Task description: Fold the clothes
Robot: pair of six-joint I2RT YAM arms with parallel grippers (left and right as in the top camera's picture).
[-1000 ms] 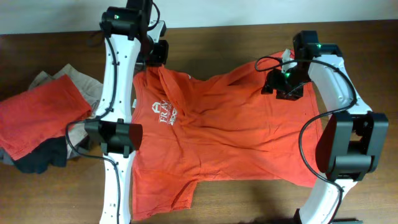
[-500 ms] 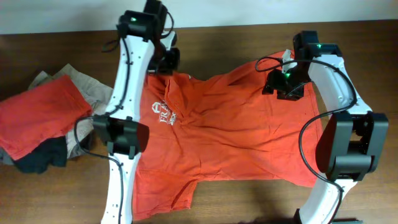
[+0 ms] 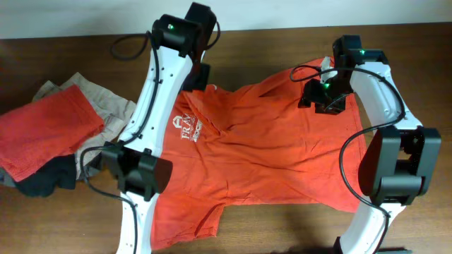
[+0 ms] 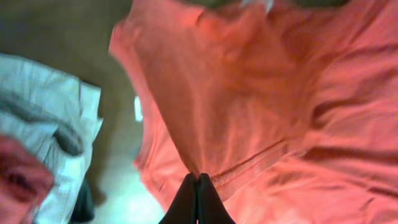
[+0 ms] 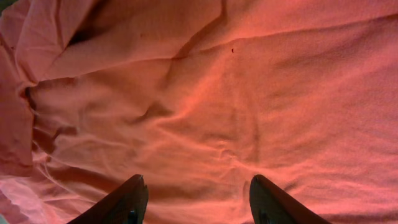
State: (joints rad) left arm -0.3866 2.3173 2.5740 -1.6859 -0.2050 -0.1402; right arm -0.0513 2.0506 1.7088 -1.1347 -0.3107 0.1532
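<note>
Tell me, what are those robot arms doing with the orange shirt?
They are getting an orange T-shirt ready to fold. It lies spread out and wrinkled on the table. The left tool is shut, pinching the shirt's cloth near its far edge. The right tool is open over the cloth on the other side. A pile of other clothes sits nearby.

The left arm (image 3: 162, 77) and the right arm (image 3: 385, 92) are built alike: smooth white links with rounded edges, joined by chunky black housings at the joints. A small green light glows on the far black housing of each arm, and another on the right arm's wrist block. Thin black cables loop loosely outside the links, from joint to joint. The left jaws are slim, black and tapering. The right jaws are dark too, but broader, with rounded tips.
</note>
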